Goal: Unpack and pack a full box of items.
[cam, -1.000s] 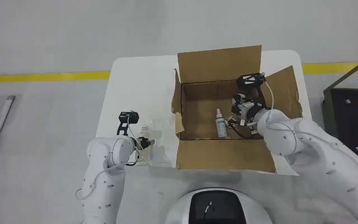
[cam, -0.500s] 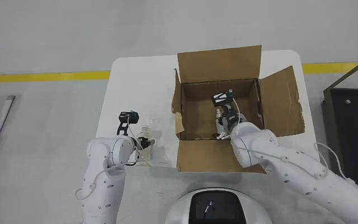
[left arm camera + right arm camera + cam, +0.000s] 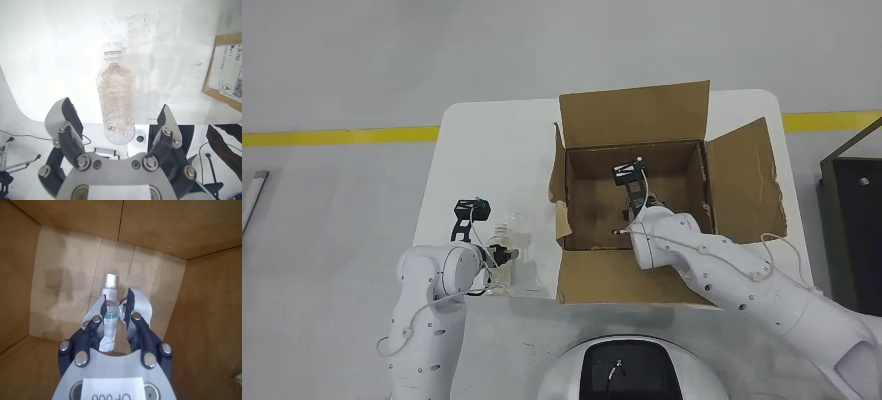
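Change: right arm had swung from the right side of the box (image 3: 637, 118) to its middle, bringing the right tool (image 3: 117, 298) over the spray bottle (image 3: 110, 306); the left arm had kept still.
Right tool: partly open inside the box, one finger on each side of the spray bottle; one pad (image 3: 103, 309) was still above the label, the other stood off with a gap.
Spray bottle: lay on the box floor between the right tool's fingers, white nozzle pointing away past the fingertips.
Left tool (image 3: 116, 106): wide open, gripping nothing, at the bench (image 3: 56, 56) edge.
Water bottle (image 3: 115, 91): clear, white-capped, on the bench, base between the left tool's fingers and touching neither, cap pointing away.
Plastic bag (image 3: 143, 26): clear, flat on the bench beyond the bottle's cap.
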`<state>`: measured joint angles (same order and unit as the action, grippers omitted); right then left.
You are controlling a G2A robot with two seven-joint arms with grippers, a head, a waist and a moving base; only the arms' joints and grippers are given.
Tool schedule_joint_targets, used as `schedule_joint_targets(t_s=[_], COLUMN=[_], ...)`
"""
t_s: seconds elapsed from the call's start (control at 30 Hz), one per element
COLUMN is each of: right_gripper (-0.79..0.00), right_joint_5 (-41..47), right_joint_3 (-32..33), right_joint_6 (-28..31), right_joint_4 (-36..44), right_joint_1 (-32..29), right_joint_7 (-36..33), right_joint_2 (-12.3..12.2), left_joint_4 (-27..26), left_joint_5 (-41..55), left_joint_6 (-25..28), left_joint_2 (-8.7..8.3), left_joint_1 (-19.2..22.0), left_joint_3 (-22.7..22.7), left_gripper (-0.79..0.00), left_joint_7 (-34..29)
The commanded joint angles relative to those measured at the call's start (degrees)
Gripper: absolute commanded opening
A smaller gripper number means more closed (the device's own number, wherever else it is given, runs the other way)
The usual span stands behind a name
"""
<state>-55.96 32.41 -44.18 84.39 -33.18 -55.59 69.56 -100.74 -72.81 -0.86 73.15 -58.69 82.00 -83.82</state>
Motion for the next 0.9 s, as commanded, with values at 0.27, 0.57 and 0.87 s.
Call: schedule_joint_targets(t_s=[0.27,0.57,0.87], right_gripper=[-0.434,-0.434,-0.416], right_joint_5=[0.4,-0.8,-2.7], right_joint_3=[1.1,2.0,3.6], right_joint_6=[2.3,3.1,3.9], right_joint_4=[-2.9,-3.7,-4.0], right_joint_1=[-0.5,-1.2,-2.5], right_joint_7=[0.5,-0.5,-2.2], right_joint_2=[1.9,3.2,4.0], left_joint_4=[0.0,0.0,0.0], left_joint_5=[0.0,0.0,0.0], left_joint_6=[0.0,0.0,0.0], left_joint_2=[0.00,0.00,0.00], left_joint_1=[0.0,0.0,0.0], left_joint_3=[0.0,0.0,0.0], left_gripper=[0.000,0.000,0.000], left_joint_7=[0.0,0.0,0.0])
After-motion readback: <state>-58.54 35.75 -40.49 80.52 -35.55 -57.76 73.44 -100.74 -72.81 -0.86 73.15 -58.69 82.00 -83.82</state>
